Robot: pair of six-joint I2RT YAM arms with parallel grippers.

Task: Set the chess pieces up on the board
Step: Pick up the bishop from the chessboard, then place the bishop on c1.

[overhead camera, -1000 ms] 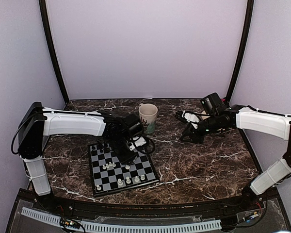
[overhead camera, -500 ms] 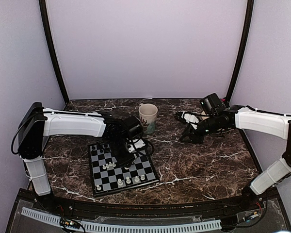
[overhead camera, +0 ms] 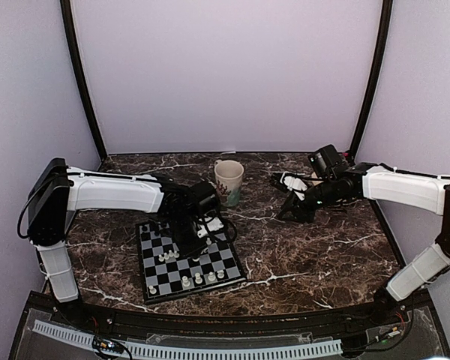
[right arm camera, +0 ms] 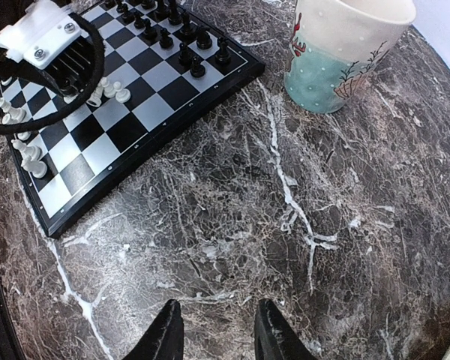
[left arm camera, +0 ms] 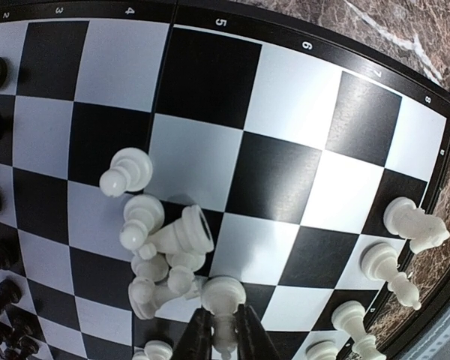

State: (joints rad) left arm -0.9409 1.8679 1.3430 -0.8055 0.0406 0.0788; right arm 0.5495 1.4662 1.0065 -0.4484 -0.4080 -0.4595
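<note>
Your left hand (left arm camera: 223, 321) was clamped on a pawn (left arm camera: 223, 292) right beside that toppled pile (left arm camera: 169, 241), so lifting could've scattered it; right hand (right arm camera: 214, 330) hung half-open, empty.

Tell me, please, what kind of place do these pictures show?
Probably a robot test booth, not a home. Plain lilac walls and black posts close in a marble-look table; two robot arms are mounted at its near edge; a small chessboard and a mug serve as props.
</note>
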